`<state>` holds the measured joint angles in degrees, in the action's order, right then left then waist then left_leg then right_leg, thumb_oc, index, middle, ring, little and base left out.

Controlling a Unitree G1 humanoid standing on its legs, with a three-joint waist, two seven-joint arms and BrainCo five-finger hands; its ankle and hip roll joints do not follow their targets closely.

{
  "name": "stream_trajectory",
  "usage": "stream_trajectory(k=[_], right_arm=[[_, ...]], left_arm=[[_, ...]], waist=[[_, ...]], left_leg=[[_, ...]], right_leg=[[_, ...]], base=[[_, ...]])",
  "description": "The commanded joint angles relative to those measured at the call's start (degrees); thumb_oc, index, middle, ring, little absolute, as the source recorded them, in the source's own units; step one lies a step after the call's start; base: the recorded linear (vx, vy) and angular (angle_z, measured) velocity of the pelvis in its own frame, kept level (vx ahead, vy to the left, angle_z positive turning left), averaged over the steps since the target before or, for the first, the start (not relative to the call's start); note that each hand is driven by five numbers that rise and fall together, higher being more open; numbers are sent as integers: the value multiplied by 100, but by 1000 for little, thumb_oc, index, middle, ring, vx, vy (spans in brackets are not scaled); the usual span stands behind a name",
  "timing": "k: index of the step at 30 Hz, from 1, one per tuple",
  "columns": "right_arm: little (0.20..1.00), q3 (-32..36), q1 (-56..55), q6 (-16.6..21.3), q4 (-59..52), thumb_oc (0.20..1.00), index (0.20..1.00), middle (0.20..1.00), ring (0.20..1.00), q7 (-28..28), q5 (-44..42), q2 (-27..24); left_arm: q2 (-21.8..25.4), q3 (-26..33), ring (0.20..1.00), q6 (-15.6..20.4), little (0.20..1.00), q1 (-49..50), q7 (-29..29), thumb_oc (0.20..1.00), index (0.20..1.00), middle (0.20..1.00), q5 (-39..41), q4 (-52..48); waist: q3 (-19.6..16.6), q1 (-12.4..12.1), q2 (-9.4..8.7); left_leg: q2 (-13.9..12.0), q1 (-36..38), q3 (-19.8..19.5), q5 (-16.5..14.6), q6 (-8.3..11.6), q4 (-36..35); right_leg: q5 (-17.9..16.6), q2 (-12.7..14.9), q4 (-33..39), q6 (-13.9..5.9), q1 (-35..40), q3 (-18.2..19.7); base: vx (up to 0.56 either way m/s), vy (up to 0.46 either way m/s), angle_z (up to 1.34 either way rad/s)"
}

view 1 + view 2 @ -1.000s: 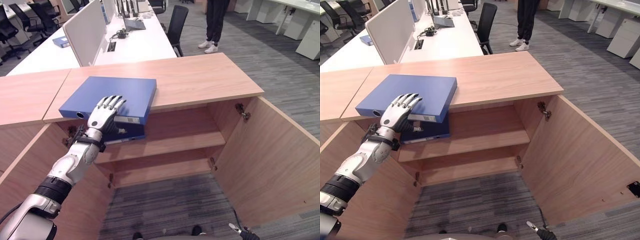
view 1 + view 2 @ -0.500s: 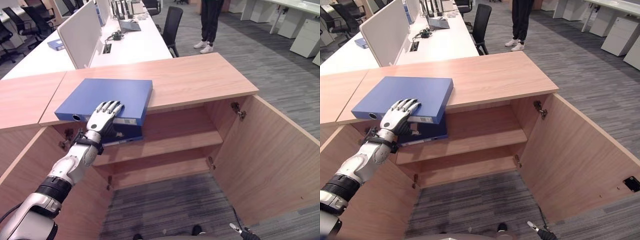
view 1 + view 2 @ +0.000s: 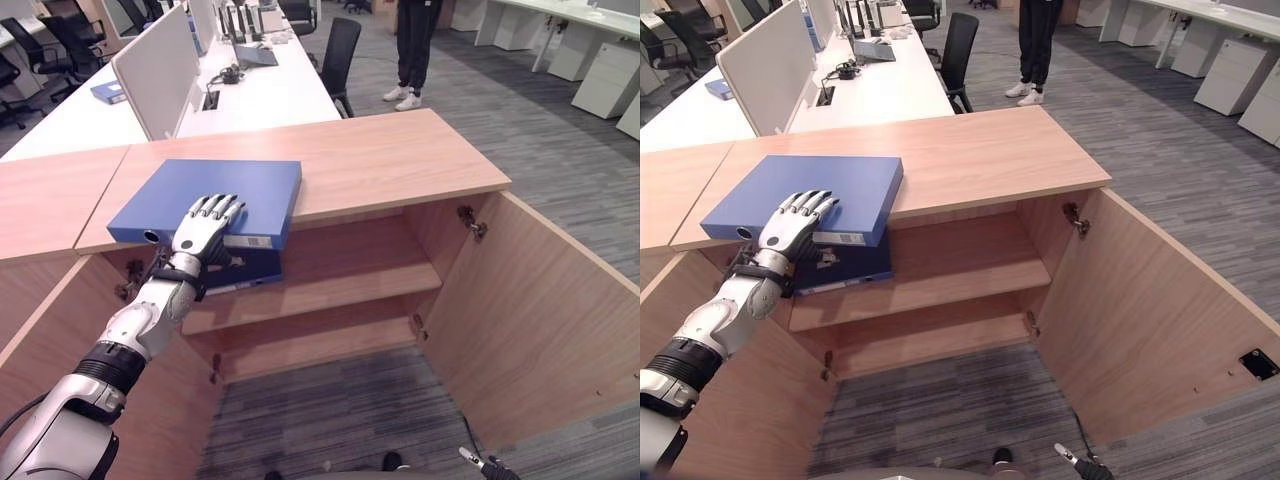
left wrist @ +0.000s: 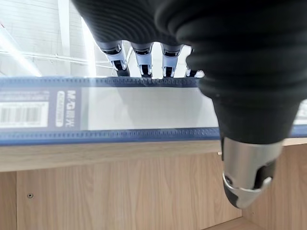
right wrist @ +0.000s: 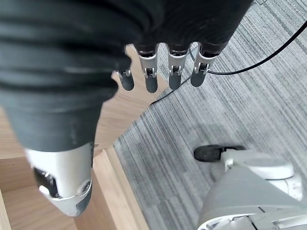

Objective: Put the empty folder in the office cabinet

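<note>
So far my left hand (image 3: pixel 205 222) only rests, fingers spread flat, on the blue folder (image 3: pixel 225 190) atop the counter (image 3: pixel 400 160). Lifting it down onto the open cabinet's shelf (image 3: pixel 340 275) remains.

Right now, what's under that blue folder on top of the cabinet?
Under the folder is the cabinet top. Below, on the upper shelf, lies a second folder, partly hidden by the left robot hand.

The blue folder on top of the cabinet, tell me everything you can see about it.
The blue folder is a thick ring binder lying flat on the wooden cabinet top, its spine with a pale label and finger hole jutting past the front edge. The left hand rests on it, fingers straight over the cover. A second blue binder lies on the shelf below.
</note>
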<state>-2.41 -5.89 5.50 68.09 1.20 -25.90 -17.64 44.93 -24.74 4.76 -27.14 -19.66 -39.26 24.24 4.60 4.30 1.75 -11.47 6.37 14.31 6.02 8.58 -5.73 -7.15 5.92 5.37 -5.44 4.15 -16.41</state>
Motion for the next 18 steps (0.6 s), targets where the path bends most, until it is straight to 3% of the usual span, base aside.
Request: stream_trajectory(k=[1, 18], right_arm=[[1000, -104, 383, 28, 118, 1000, 1000, 1000, 1000, -8, -149, -22], [1000, -67, 368, 22, 55, 1000, 1000, 1000, 1000, -5, -180, -14]], left_arm=[[211, 45, 1000, -33, 1000, -1068, -202, 1000, 1000, 1000, -89, 222], [142, -79, 1000, -139, 1000, -1191, -219, 1000, 1000, 1000, -28, 613]], waist=[[295, 48, -4], [299, 128, -68]], left_leg=[[-319, 273, 177, -324, 395, 73], [-266, 229, 270, -357, 361, 73]], right_leg=[[893, 405, -63, -726, 564, 22], [830, 449, -86, -775, 449, 44]], base=[[0, 0, 0], [9, 8, -3]])
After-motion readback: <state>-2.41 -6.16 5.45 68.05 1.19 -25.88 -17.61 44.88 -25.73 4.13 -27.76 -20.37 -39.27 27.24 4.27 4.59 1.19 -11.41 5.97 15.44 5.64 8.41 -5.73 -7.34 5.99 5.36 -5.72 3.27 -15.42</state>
